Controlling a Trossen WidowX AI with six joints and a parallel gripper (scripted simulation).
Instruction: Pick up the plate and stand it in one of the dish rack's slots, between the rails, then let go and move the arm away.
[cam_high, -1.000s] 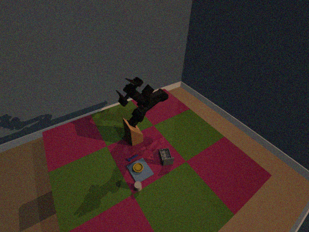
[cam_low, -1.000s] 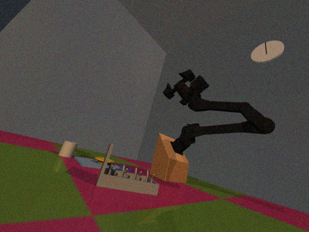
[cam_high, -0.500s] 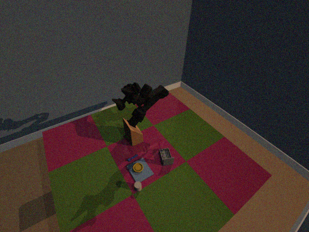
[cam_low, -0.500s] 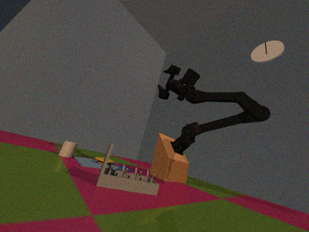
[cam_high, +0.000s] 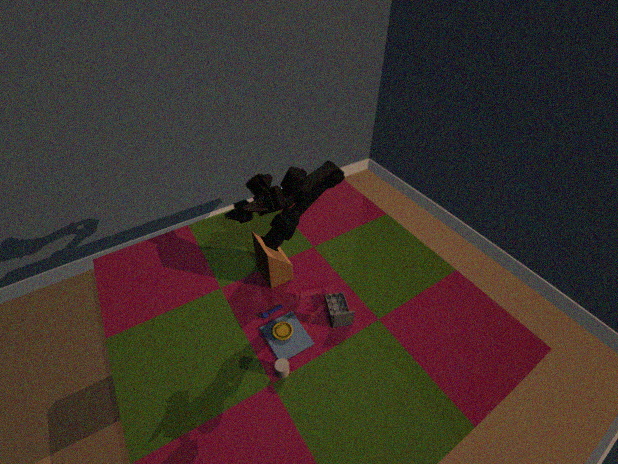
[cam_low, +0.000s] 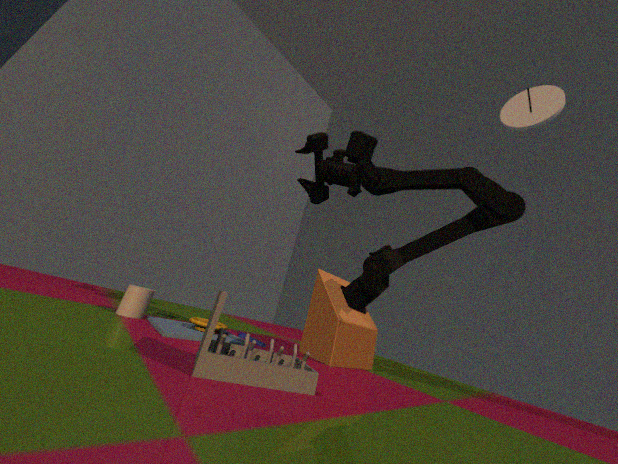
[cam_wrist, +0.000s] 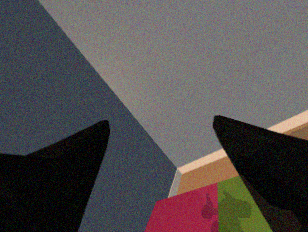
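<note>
The top view looked down at a slant from high and far off; the exterior view looked from low, nearer, across the rack (cam_high: 343, 318) (cam_low: 255, 372). Those 2 shared the arm (cam_high: 312, 187) (cam_low: 425, 179). The wrist view faced out between 2 fingertips.

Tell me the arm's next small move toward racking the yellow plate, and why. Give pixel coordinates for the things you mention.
Probably swing the black gripper (cam_high: 239, 207) (cam_low: 299, 165) (cam_wrist: 162, 123) down toward the round yellow plate (cam_high: 282, 331) (cam_low: 200, 321), fingers kept apart: the gripper is open and high above the floor, while the plate lies on the flat blue square (cam_high: 299, 345) (cam_low: 170, 330), outside the grey slotted dish rack (cam_high: 343, 319) (cam_low: 255, 376).
</note>
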